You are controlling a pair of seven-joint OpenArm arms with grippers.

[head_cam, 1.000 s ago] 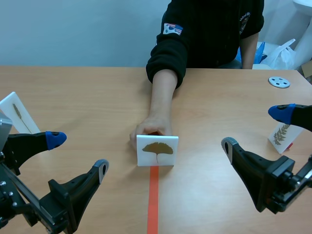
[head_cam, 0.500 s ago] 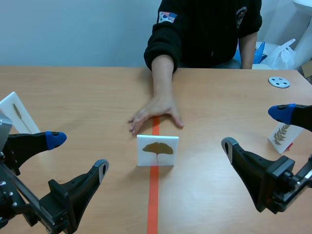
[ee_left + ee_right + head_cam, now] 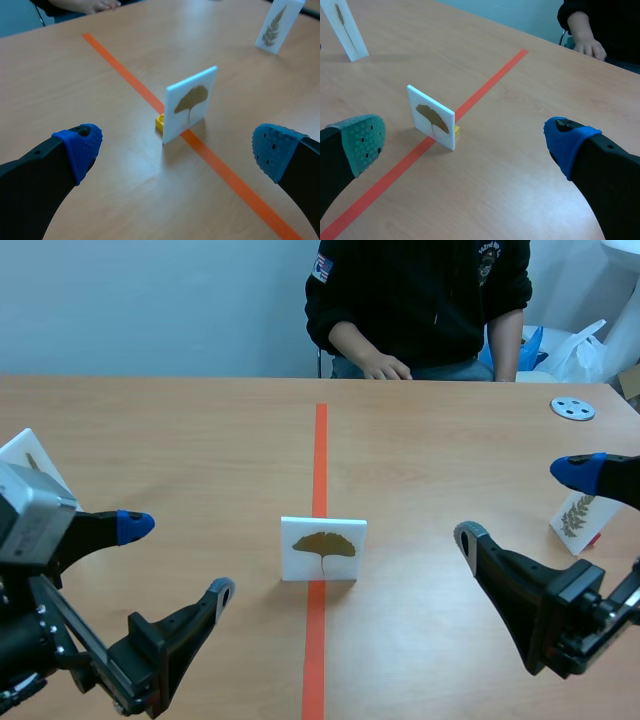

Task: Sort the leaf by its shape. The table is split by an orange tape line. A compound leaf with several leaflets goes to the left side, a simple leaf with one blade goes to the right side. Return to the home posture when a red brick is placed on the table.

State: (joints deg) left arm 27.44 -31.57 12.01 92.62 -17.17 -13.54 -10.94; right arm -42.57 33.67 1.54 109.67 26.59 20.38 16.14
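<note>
A white card (image 3: 323,549) with a single fan-shaped leaf stands upright on the orange tape line (image 3: 319,450) at the table's middle, propped on a small yellow base (image 3: 160,121). My left gripper (image 3: 178,558) hangs open at the near left, with the card (image 3: 191,102) ahead of it and nothing between its fingers. At the near right my right gripper (image 3: 521,504) is also open and holds nothing. The card (image 3: 431,116) stands ahead of it, slightly toward its green-padded finger.
A card with a slender leaf (image 3: 30,475) stands at the far left. A card with a fern-like leaf (image 3: 578,520) stands at the right. A grey disc (image 3: 572,408) lies at the back right. A person sits across the table, one hand (image 3: 385,367) at its far edge.
The person's hand let go of the fan-leaf card and drew back to the far edge. My left gripper shifted slightly; the right one stayed still.
</note>
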